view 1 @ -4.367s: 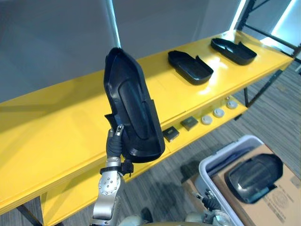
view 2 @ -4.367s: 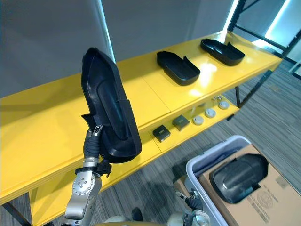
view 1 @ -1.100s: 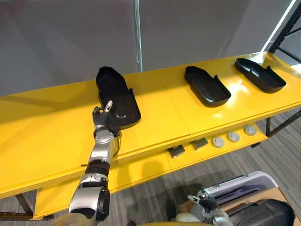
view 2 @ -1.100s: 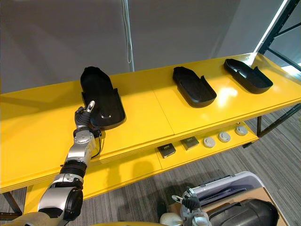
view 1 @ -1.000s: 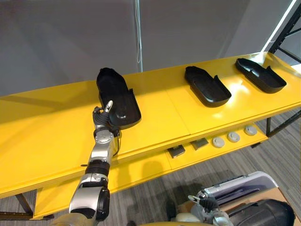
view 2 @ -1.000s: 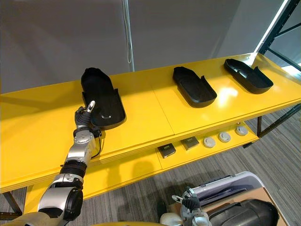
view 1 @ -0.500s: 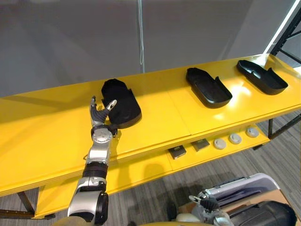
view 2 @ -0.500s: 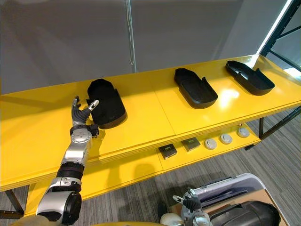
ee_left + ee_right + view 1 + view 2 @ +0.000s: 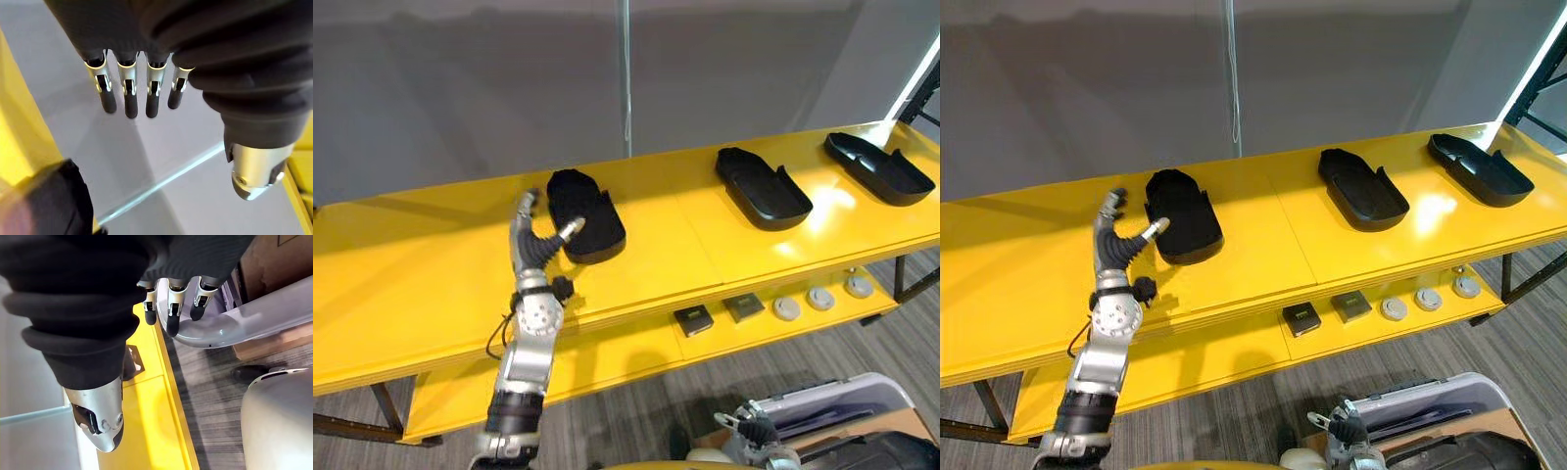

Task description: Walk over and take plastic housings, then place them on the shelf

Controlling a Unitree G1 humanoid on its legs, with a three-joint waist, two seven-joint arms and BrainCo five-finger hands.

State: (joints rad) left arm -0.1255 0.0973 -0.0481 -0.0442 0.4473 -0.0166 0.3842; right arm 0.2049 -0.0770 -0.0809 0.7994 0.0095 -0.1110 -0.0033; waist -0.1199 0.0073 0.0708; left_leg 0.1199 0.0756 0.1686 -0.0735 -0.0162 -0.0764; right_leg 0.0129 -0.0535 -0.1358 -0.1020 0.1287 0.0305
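The left robot hand [image 9: 534, 245] is up in front of the yellow shelf [image 9: 421, 279], and its fingers [image 9: 128, 93] are straight and spread out. It is wide open and it holds nothing. Its thumb [image 9: 570, 229] points at the near end of the left housing [image 9: 586, 212]. I cannot tell if the thumb touches it or not. The left housing is black and lies flat on the top board of the shelf, just past the hand, with its hollow side up. Its dark edge [image 9: 51, 203] also shows close by in the left wrist view. Farther along the same board lies the middle housing [image 9: 765, 188], well apart from the first one. The right housing [image 9: 880, 168] lies near the far right end. Both of them lie with the hollow side up too. Under the top board there is a lower board [image 9: 607, 357]. On it sit two small dark blocks [image 9: 694, 319] side by side, and next to them three round grey discs [image 9: 820, 298] in a row. The right robot hand [image 9: 169, 303] hangs low by the floor [image 9: 215, 396], near the rim of a grey bin [image 9: 230, 325]. Its fingers are loose and nearly straight, so it is open, and it holds nothing. A brown box [image 9: 274, 257] sits inside the bin.
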